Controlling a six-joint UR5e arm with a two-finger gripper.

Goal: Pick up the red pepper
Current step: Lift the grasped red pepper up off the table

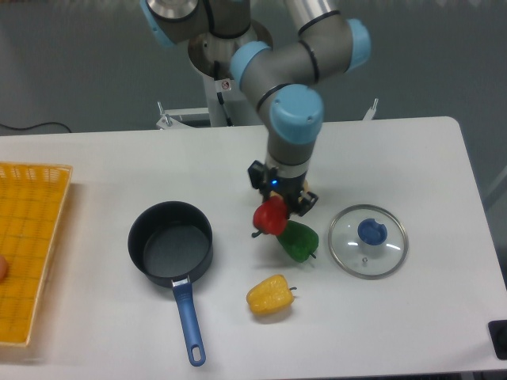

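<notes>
Gripping glossy rounded red pepper (271,217), black hand (279,203), above table

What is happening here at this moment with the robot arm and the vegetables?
The gripper is shut on the red pepper and holds it above the table, partly in front of the green pepper. The yellow pepper lies nearer the front edge. An empty dark pot with a blue handle sits to the left, a glass lid to the right, and a yellow basket at the far left.
</notes>
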